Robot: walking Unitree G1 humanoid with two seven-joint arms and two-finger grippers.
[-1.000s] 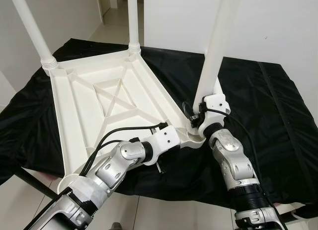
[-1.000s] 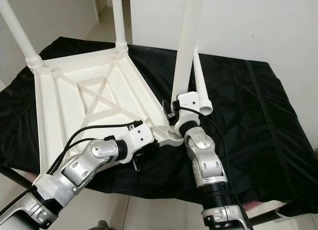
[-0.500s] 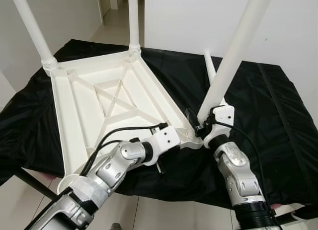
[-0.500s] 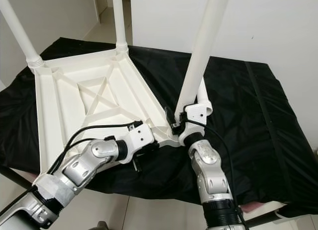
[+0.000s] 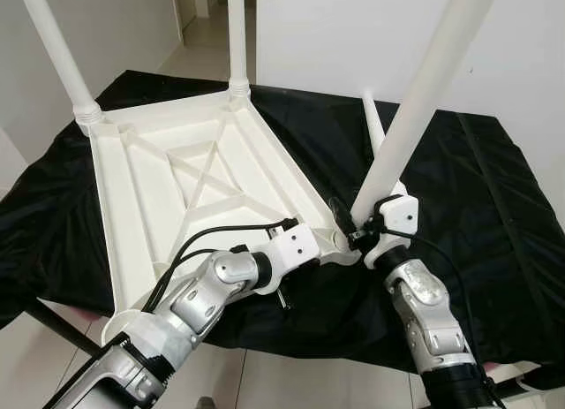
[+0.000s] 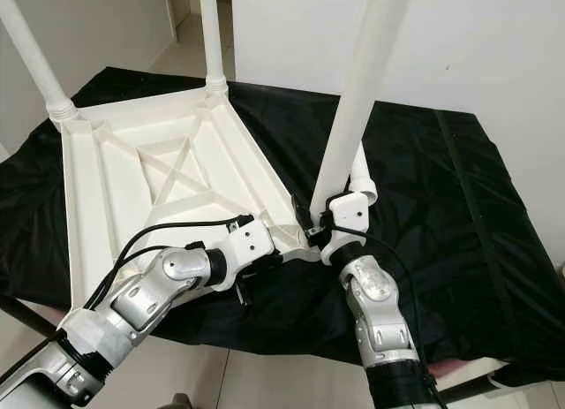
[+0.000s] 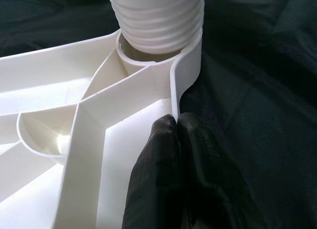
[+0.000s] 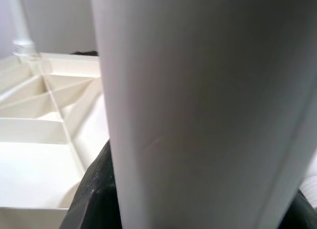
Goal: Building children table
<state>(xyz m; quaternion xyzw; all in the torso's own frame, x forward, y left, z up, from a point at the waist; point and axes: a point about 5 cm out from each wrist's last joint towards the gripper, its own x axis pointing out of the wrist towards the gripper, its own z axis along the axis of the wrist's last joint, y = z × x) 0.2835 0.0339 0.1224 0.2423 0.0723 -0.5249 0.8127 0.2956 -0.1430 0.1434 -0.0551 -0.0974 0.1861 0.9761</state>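
Observation:
A white plastic table top [image 5: 177,188] lies upside down on a black cloth. Two white legs [image 5: 57,47] [image 5: 237,34] stand in its far corners. My right gripper [image 5: 357,228] is shut on a third leg [image 5: 424,100] just above the near right corner, and that leg leans up and to the right. Its ribbed end [image 7: 156,19] sits at the corner socket [image 7: 148,58]. My left gripper [image 7: 176,127] is shut on the table top's rim right beside that socket. A fourth leg [image 5: 375,131] lies loose on the cloth behind the held one.
The black cloth [image 5: 477,188] covers the whole work table and hangs over its near edge. White walls stand close behind and to the left, with a doorway [image 5: 199,11] at the back. Light floor tiles [image 5: 35,365] show below the near edge.
The held leg has tipped from almost upright to leaning right, its foot staying at the corner socket. My right wrist shifted slightly right and down. The left arm has not moved.

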